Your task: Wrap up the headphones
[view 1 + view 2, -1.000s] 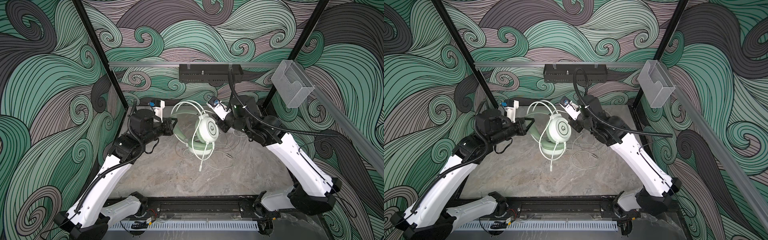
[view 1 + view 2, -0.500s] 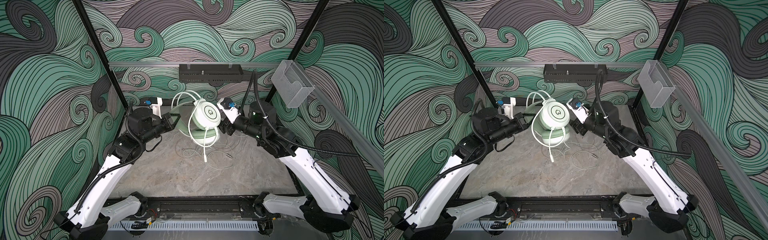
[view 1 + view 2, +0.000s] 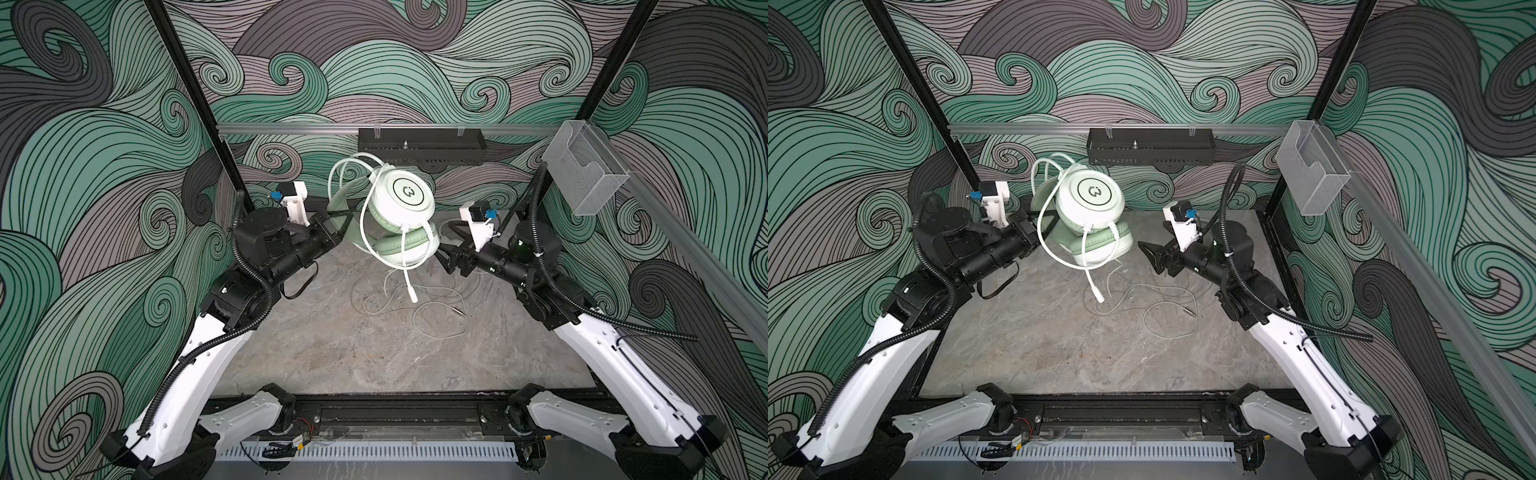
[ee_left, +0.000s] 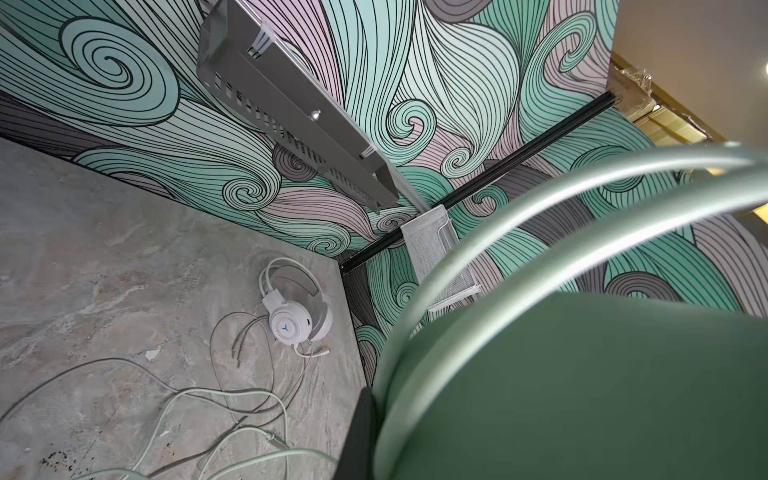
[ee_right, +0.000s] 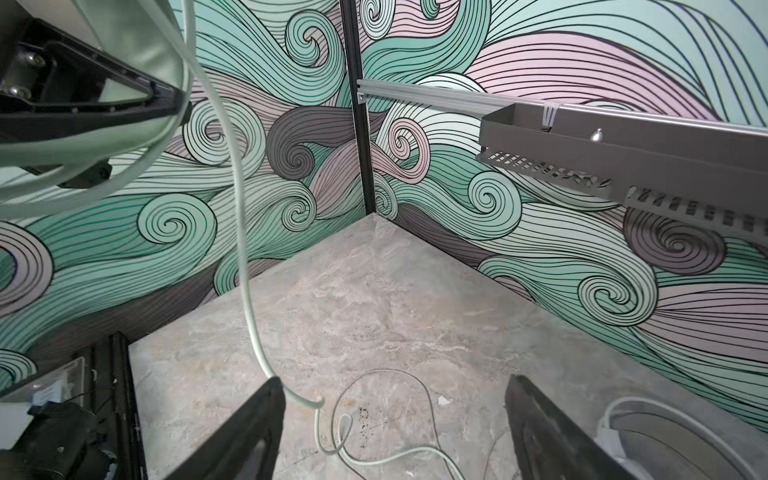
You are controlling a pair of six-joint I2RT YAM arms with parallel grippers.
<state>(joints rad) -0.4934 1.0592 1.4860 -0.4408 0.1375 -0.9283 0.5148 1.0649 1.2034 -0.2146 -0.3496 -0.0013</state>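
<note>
The mint green headset is being held clear of the counter by the left claw, which is being closed fully on the padded headband. The earcups are hanging just beyond its fingertips, on the side towards the right claw. The right claw is being presented wide open and is gripping nothing. The lower earcup is lying just beside it, apart from its fingers.

The mint cable is being carried round the earcups and is trailing down from them to the counter between the two claws. In the right wrist view this cable is passing close against one finger; contact cannot be confirmed.

The white headset is lying on the counter behind the right claw, near the corner. In both top views it is being largely hidden by the right arm. In the left wrist view the left claw's fingers are being almost wholly covered by the blurred headband.
</note>
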